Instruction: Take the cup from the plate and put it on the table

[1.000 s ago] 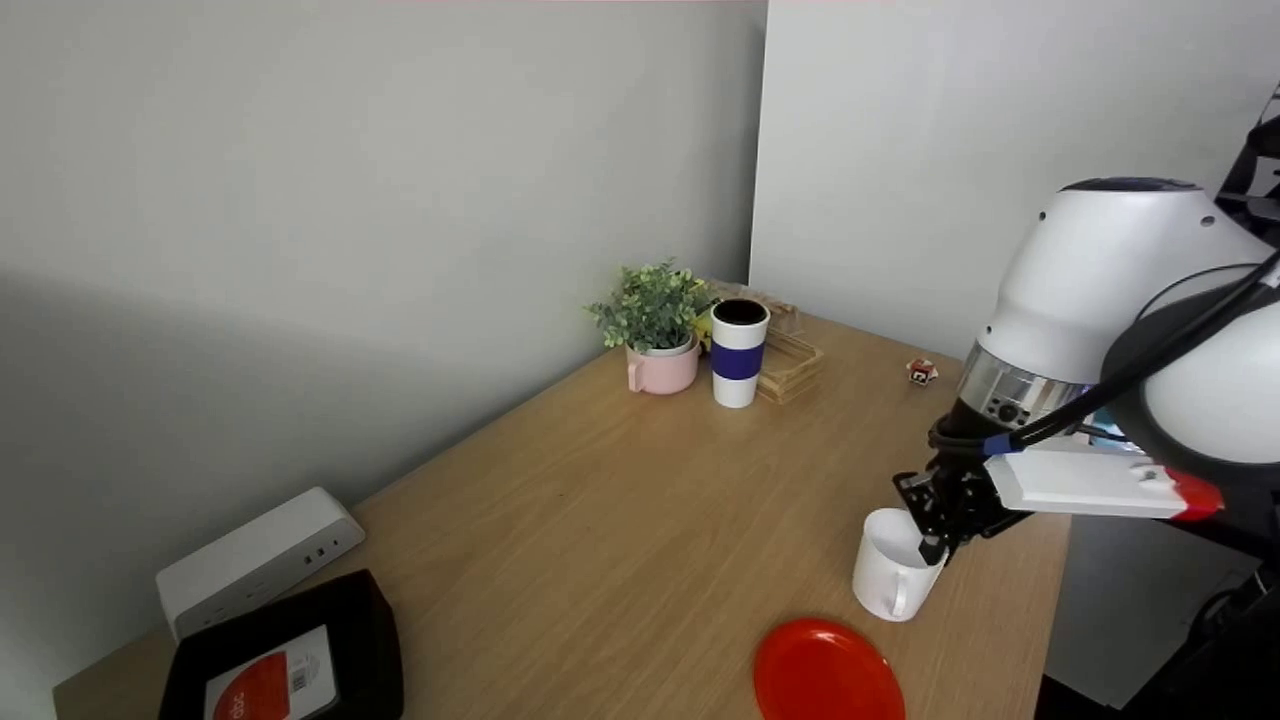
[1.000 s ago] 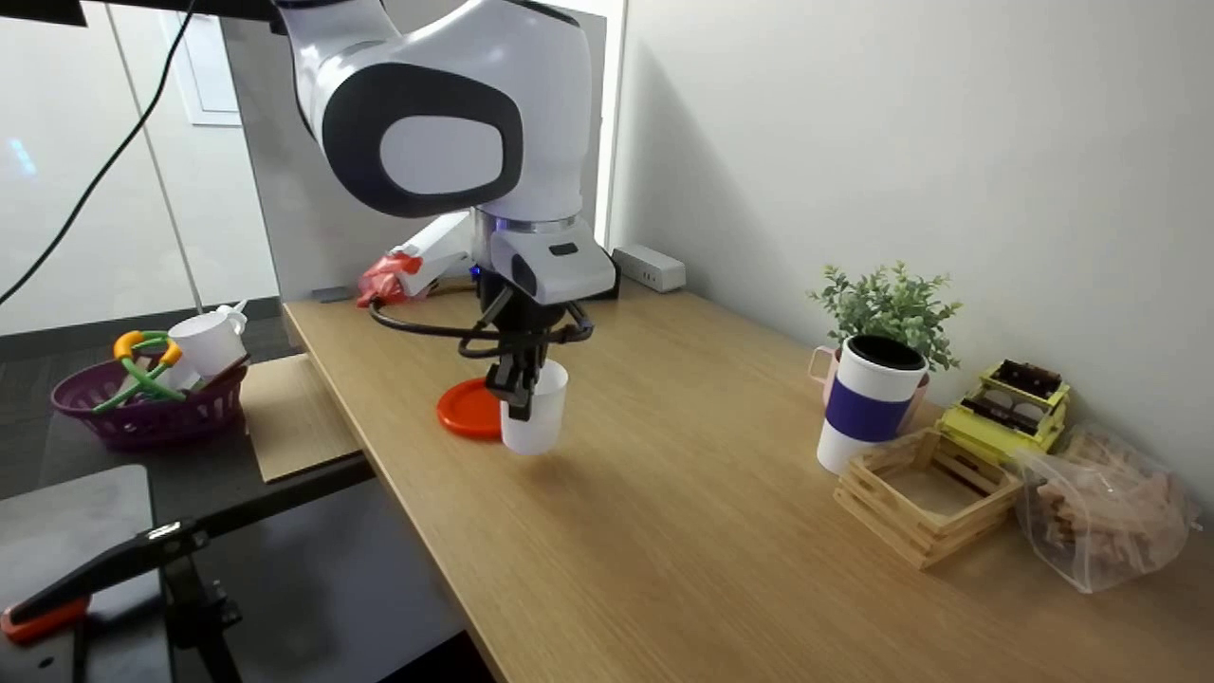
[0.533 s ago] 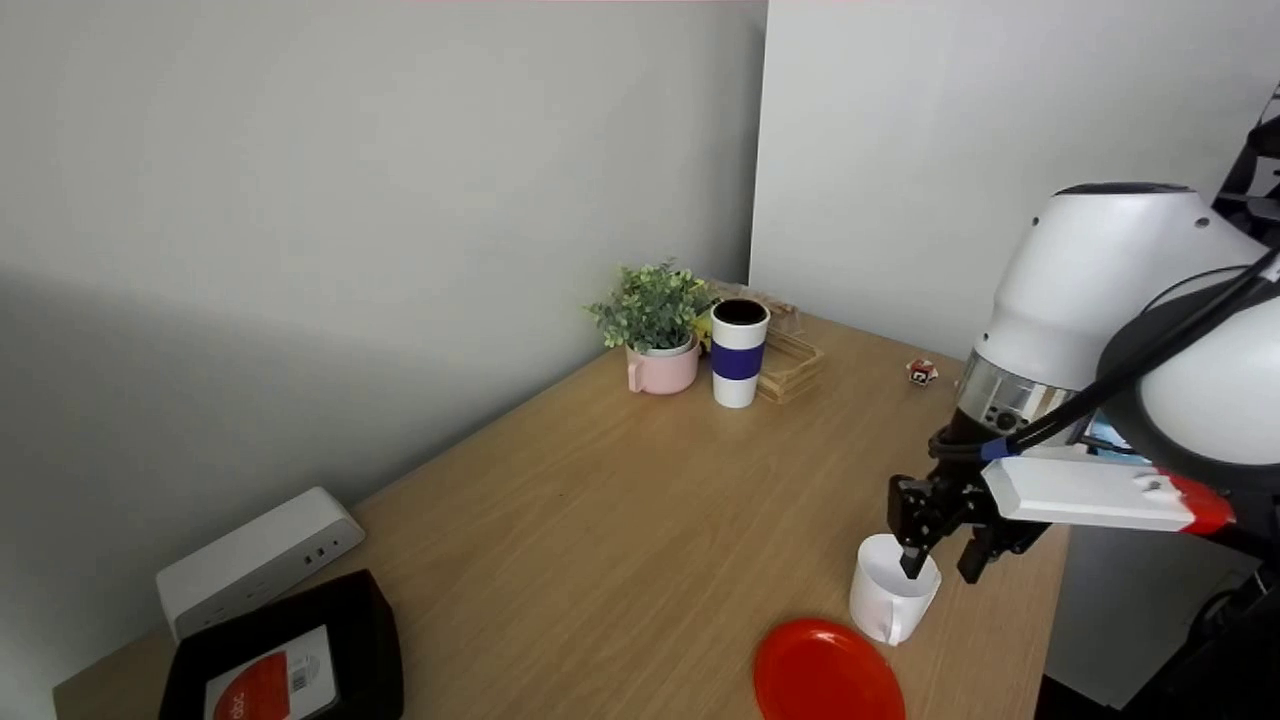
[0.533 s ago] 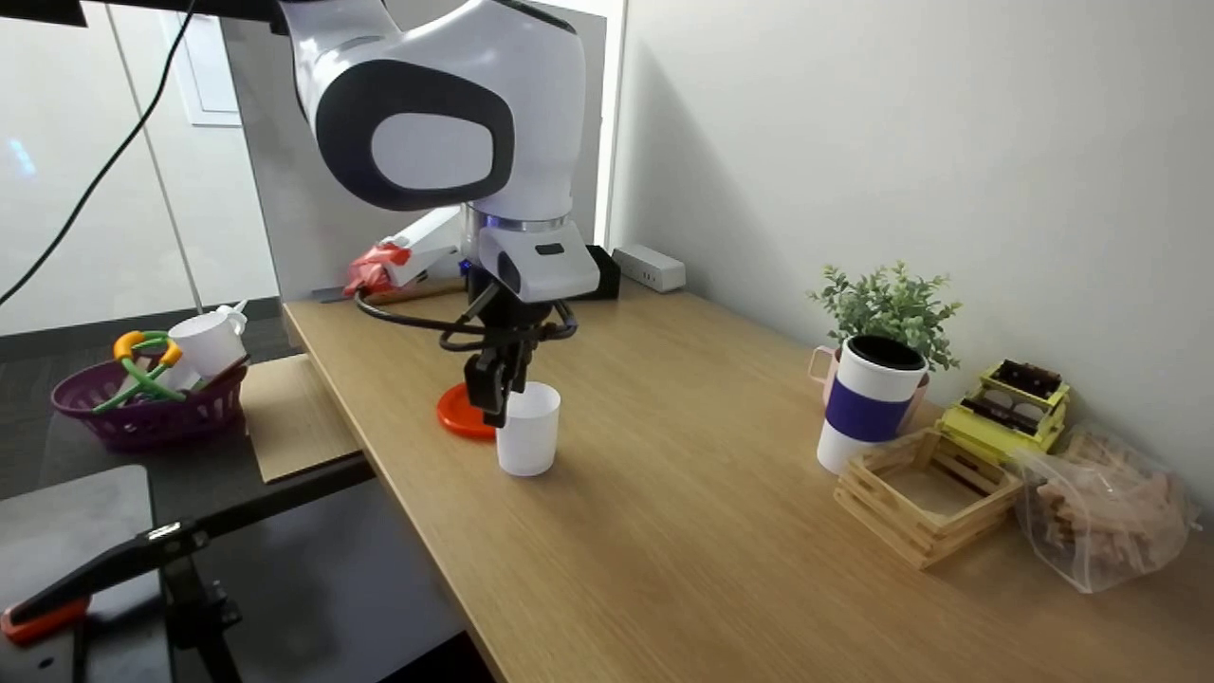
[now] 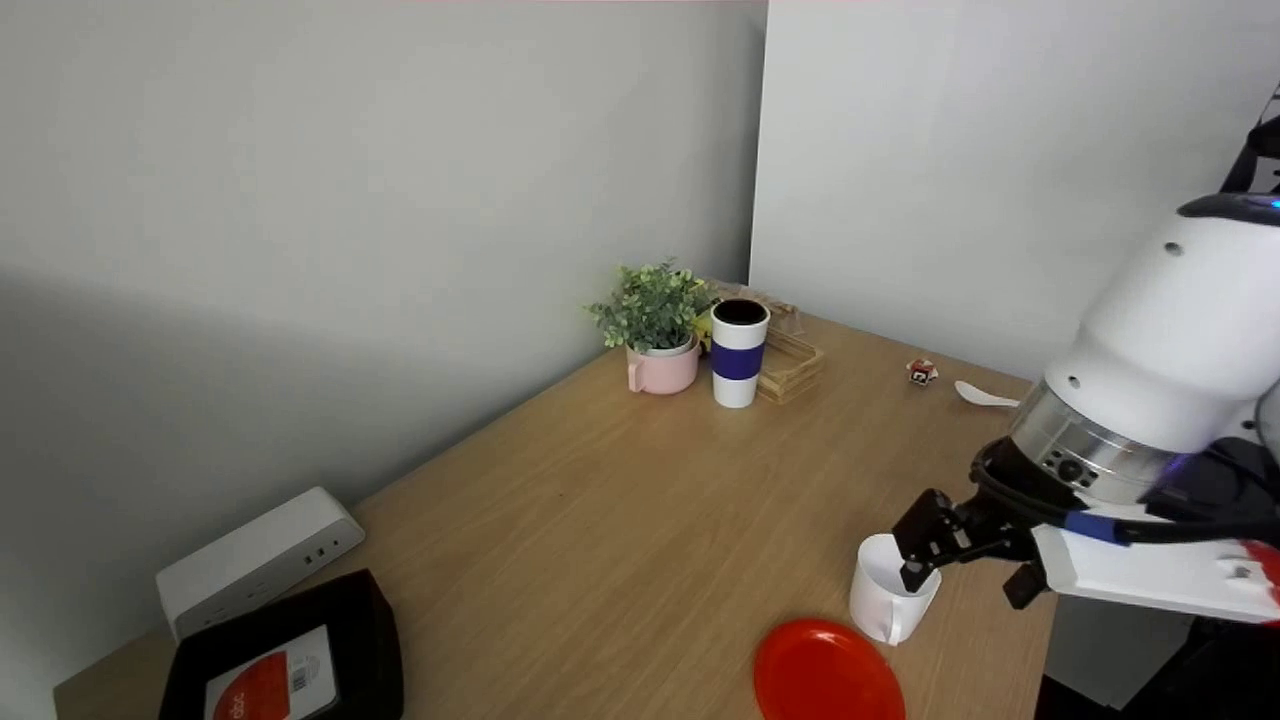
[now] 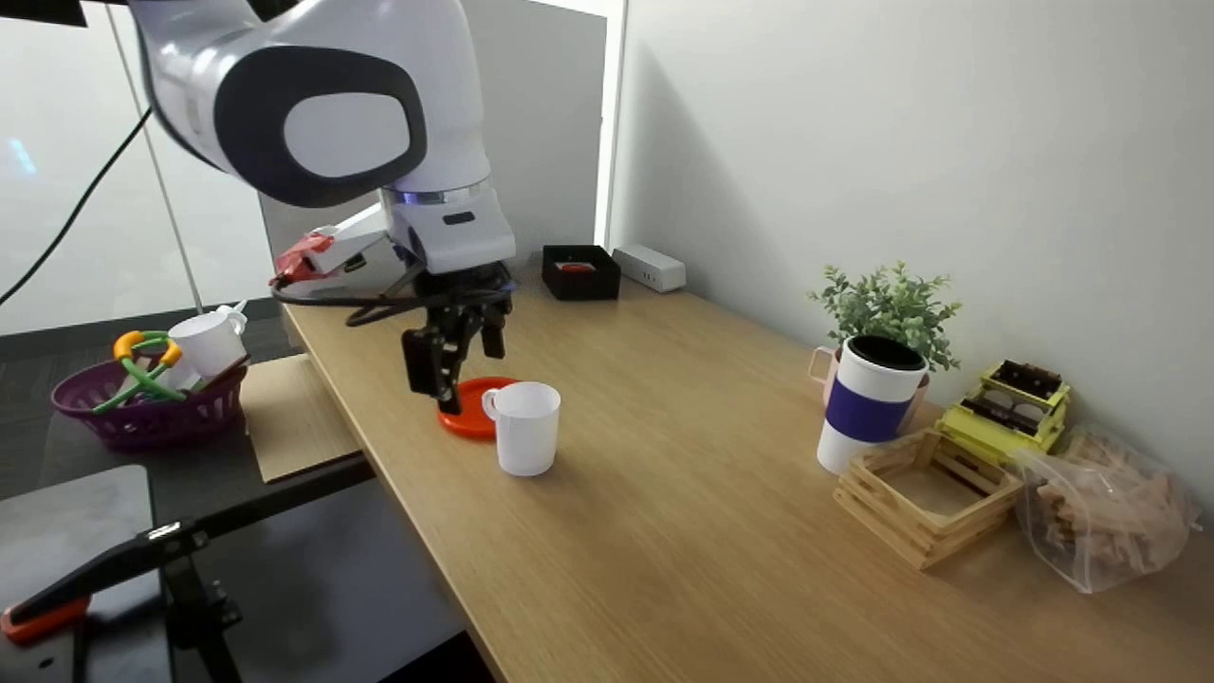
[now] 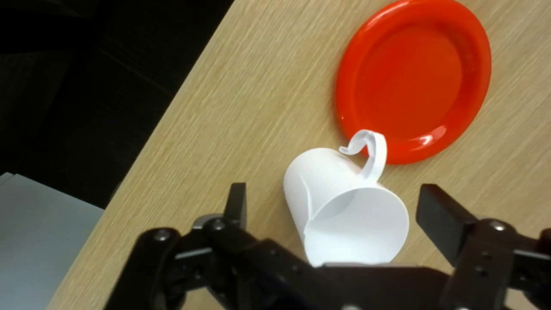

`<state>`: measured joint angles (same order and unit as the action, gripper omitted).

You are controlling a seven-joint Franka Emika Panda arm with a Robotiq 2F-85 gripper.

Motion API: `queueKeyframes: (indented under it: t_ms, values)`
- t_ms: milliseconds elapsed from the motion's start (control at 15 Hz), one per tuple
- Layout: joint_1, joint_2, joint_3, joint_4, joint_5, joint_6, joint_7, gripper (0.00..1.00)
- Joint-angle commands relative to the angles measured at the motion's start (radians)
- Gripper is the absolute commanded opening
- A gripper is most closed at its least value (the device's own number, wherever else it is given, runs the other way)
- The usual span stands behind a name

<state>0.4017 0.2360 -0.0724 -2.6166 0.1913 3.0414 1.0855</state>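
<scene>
The wood-grain bench (image 6: 683,531) carries a red plate (image 7: 409,82). A white cup (image 6: 527,432) stands just beside the plate, a tumbler (image 6: 866,413) well apart from it.

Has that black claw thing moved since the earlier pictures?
Yes: in an exterior view, the gripper has shifted left in the picture against the red plate, no longer overlapping the white cup.

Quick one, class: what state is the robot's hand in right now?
Hand: open, holding nothing; the white cup stands upright on the table.
</scene>
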Motion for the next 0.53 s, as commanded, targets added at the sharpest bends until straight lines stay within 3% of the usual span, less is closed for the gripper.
queueKeyframes:
  t_ms: [0,67,133,467]
  values:
    - [0.262,-0.077,-0.259,-0.124,-0.172,0.078,0.243,1.00]
    - [0.149,-0.031,-0.147,-0.062,-0.109,0.044,0.154,1.00]
    - [0.186,-0.040,-0.178,-0.078,-0.124,0.049,0.181,1.00]
    - [0.174,-0.037,-0.168,-0.071,-0.121,0.049,0.178,1.00]
